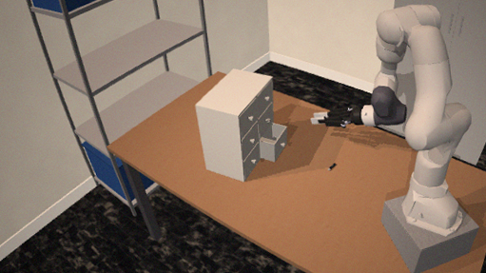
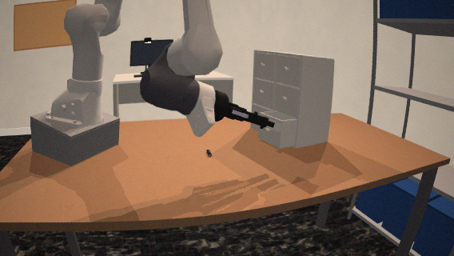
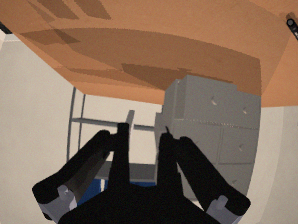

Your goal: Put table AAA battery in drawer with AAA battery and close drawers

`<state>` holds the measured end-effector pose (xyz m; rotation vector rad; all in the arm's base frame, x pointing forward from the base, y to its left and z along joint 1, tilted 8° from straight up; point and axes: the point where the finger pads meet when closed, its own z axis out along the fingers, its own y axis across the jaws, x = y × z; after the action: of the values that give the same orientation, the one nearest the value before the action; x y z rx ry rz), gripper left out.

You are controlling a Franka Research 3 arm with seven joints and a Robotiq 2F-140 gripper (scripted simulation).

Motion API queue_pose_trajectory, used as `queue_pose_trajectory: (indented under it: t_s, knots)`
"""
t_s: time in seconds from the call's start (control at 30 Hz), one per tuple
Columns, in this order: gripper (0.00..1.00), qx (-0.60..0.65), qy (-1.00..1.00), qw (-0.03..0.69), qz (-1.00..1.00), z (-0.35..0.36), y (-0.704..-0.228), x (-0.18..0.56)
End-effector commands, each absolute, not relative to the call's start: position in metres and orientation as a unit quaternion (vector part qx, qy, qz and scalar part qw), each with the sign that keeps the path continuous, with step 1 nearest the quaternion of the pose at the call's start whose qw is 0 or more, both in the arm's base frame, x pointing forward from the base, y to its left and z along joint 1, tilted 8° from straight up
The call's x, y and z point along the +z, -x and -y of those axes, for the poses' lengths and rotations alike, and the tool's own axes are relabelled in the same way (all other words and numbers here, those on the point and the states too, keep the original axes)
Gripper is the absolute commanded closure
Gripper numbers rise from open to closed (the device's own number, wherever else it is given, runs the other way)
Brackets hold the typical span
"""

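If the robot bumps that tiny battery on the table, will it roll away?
Probably, yes. The AAA battery is a small round stick lying on its side on the smooth table, so a sideways nudge would likely set it rolling. It looks tiny next to the tool, so it should be light and stiff, but perhaps slippery to pinch.

One chest [image 1: 224, 114], six drawers, one battery [image 1: 332, 167], one brown table [image 1: 282, 210].

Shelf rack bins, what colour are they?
Blue; the bin under the shelf rack shows best in the top view.
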<state>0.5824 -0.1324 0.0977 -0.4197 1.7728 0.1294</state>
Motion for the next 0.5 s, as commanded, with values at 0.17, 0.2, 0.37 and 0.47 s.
queue_pose_trajectory:
  t_s: [0.17, 0.2, 0.37, 0.47]
  knots:
    - [0.8, 0.066, 0.173, 0.608, -0.772, 0.154, -0.584, 0.108]
    - [0.8, 0.066, 0.173, 0.608, -0.772, 0.156, -0.584, 0.109]
    - [0.8, 0.066, 0.173, 0.608, -0.772, 0.163, -0.585, 0.113]
    - [0.8, 0.066, 0.173, 0.608, -0.772, 0.169, -0.586, 0.116]
